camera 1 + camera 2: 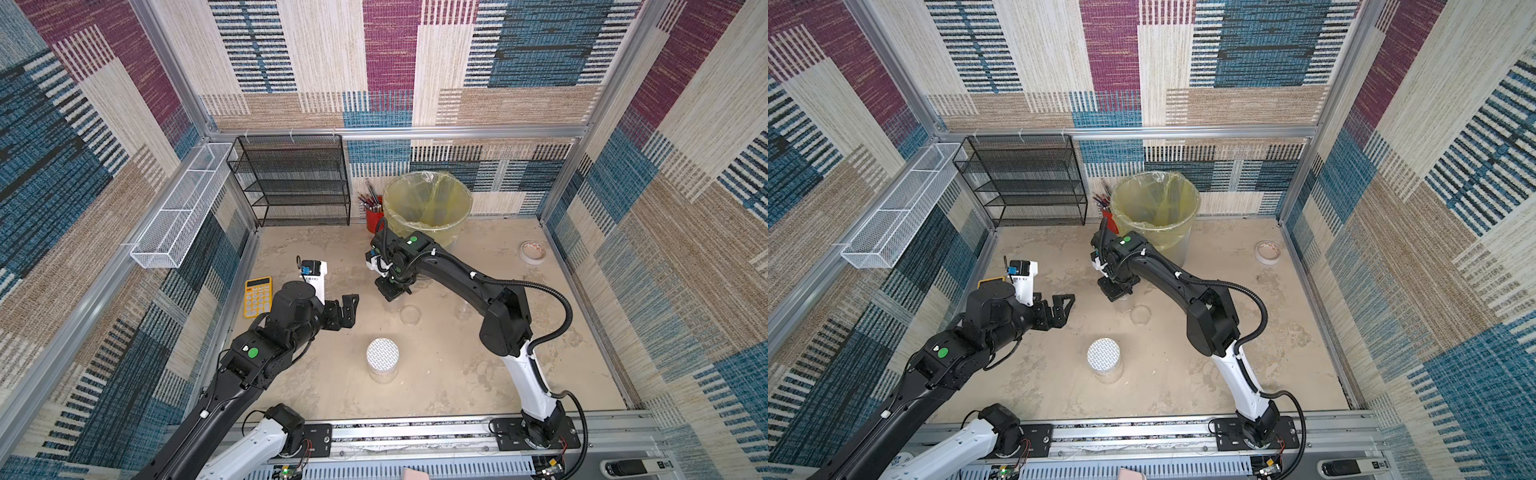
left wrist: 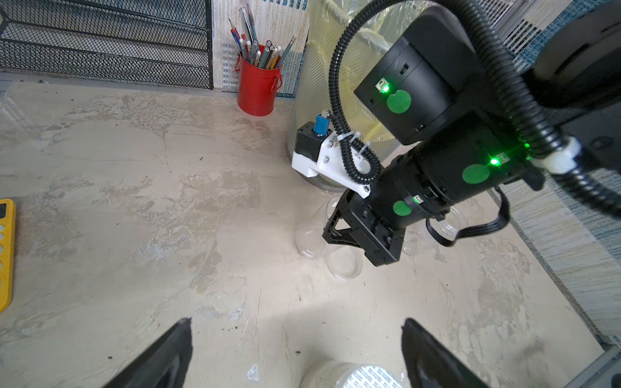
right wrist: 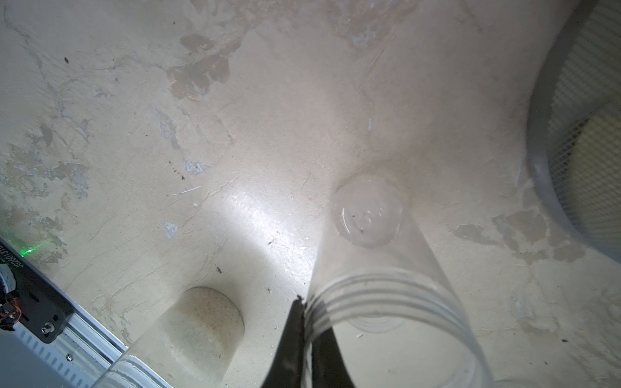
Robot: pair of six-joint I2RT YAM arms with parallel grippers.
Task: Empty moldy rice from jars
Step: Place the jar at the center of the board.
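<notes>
My right gripper [image 1: 392, 293] [image 3: 305, 315] is shut on the threaded rim of an open clear jar [image 3: 386, 278] [image 1: 394, 306]. One finger is inside the wall and one outside. This jar stands on the table in front of the bin, and its bottom shows only dark specks. A clear lid [image 1: 410, 314] lies beside it. Another clear jar [image 1: 463, 311] stands to the right. The jar with the white grid lid [image 1: 382, 353] [image 2: 349, 376] holds pale moldy rice [image 3: 198, 322]. My left gripper [image 1: 348, 311] [image 2: 295, 322] is open and empty, up and to the left of that jar.
A bin with a yellow bag [image 1: 428, 203] and a red pencil cup [image 1: 374, 218] stand at the back. A black mesh shelf [image 1: 291, 178] fills the back left. A yellow calculator [image 1: 257, 297] lies at the left and a tape roll [image 1: 533, 252] at the right.
</notes>
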